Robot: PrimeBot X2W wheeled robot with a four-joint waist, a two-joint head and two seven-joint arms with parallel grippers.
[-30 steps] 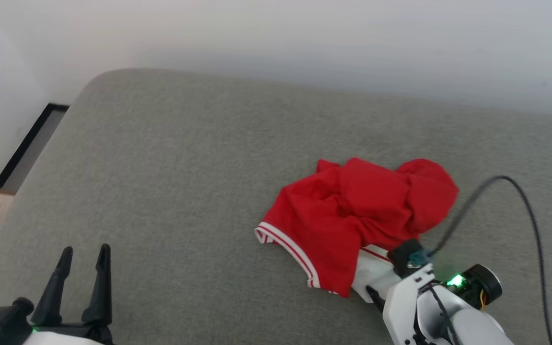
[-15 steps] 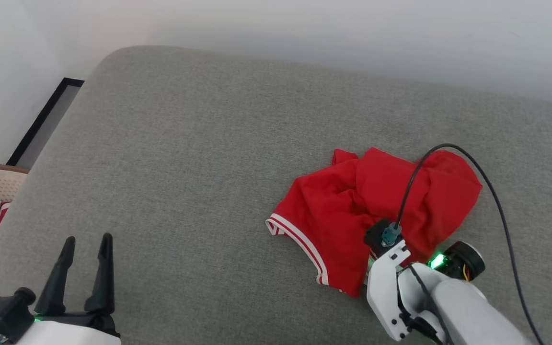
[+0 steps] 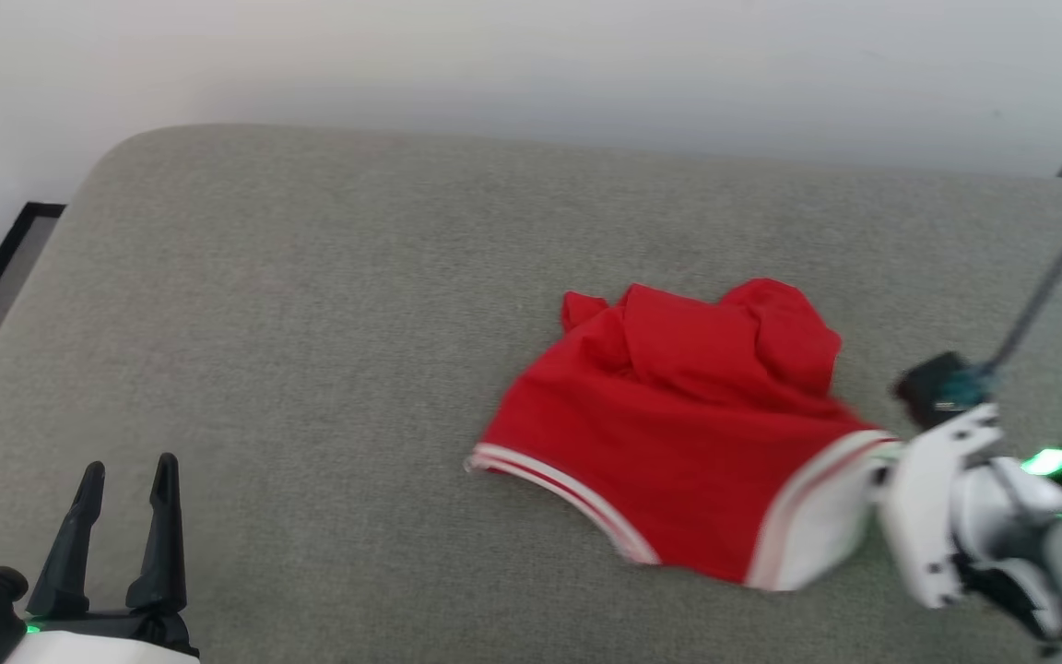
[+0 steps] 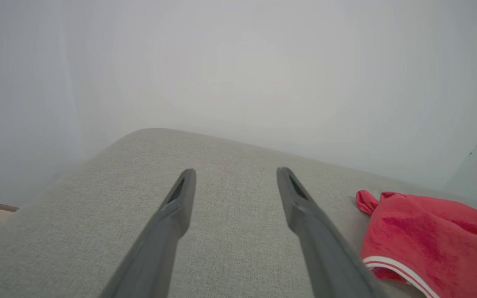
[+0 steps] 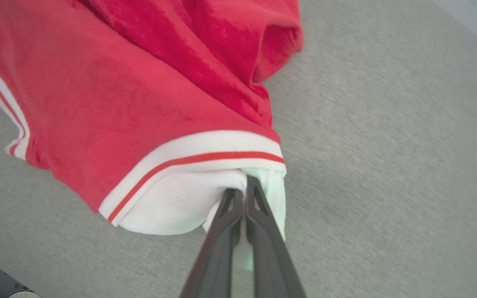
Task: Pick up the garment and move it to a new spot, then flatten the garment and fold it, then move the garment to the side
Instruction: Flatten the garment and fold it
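Garment (image 3: 678, 433) lying ahead of right gripper (image 5: 243, 187), pinched closed on its white cuff (image 5: 172, 203), left gripper (image 3: 128, 466) spread wide, well apart from garment

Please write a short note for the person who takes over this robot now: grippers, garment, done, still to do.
left gripper: jaws open, empty, above the grey cushion.
right gripper: jaws shut on the white cuff of the garment.
The garment lies crumpled on the cushion.
Done: grasp only.
To do: move it to a new spot, flatten, fold, set aside.
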